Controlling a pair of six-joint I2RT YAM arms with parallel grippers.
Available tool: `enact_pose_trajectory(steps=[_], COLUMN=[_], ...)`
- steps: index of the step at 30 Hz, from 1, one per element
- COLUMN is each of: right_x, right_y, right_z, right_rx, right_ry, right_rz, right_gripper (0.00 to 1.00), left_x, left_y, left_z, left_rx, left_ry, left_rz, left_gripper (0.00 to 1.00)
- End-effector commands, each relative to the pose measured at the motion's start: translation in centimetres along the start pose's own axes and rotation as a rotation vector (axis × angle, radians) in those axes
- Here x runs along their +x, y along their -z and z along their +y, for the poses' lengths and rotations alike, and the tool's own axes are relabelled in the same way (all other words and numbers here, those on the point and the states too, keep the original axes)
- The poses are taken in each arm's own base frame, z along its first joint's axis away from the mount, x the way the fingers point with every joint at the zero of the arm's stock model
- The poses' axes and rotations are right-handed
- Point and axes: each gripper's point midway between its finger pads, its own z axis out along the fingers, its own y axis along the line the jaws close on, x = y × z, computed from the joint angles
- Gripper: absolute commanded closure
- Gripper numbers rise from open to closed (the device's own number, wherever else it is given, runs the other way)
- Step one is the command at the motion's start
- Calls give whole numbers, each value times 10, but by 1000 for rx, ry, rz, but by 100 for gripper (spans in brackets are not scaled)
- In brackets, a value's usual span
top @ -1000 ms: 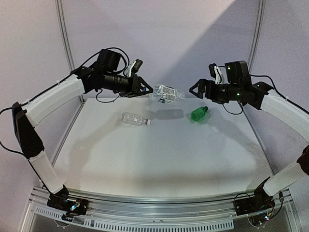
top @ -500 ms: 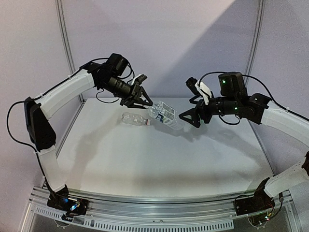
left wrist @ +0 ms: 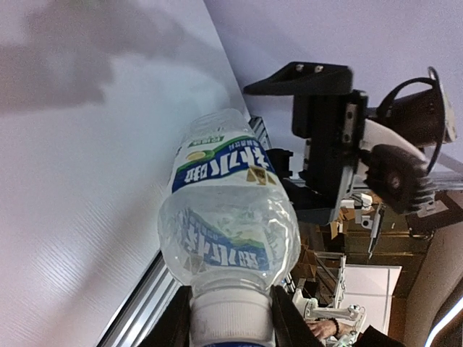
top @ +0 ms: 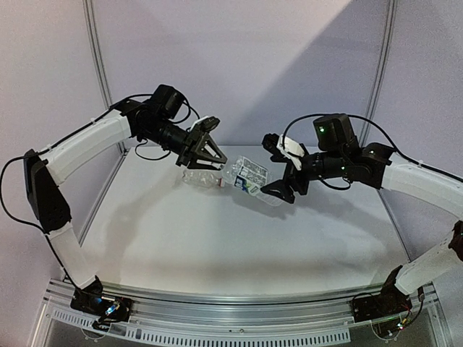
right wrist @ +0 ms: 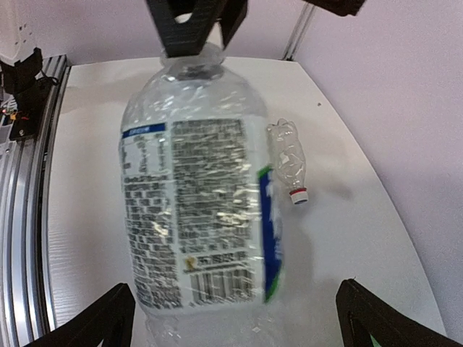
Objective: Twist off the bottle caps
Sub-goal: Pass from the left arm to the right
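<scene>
My left hand (top: 215,160) is clamped on the white cap (left wrist: 231,318), holding the labelled bottle (top: 249,179) in the air over the bench (top: 217,246) so my wide-open right hand (top: 277,170) can straddle its base and grab it for twisting.

Robotics lab test cell, as I view it from my remote station. A plain white table (top: 239,246) is boxed in by pale blank panels (top: 239,65) set between metal posts (top: 96,65). A slotted aluminium rail (top: 239,334) along the bottom of the frame carries the cabled left arm (top: 79,148) and right arm (top: 423,181). In the left wrist view, brown cartons and racking (left wrist: 322,242) crowd the lower right.
</scene>
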Motion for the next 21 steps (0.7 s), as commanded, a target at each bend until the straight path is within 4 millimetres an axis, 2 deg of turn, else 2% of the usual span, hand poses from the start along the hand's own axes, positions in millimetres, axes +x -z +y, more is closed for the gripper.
enact_pose_trajectory(steps=[1,6,11,21], right_x=[1,-4,-18,-17], right_y=[-9,-10,-5,-3], right_z=[26,28,26,28], right_rx=[-99,-106,-97,-95], right_ry=[59,59,52,27], right_rz=[4,-31,-84,-100], right_gripper=[1,1,2,20], left_x=[2,4,5,6], left_y=[8,12,10,14], left_z=[-22,-31,-29,-36], left_rx=[106,135,130,147], left_ry=[-24,-40,-32,-46], left_rz=[9,9,14,11], left_gripper=[100,100,100,100])
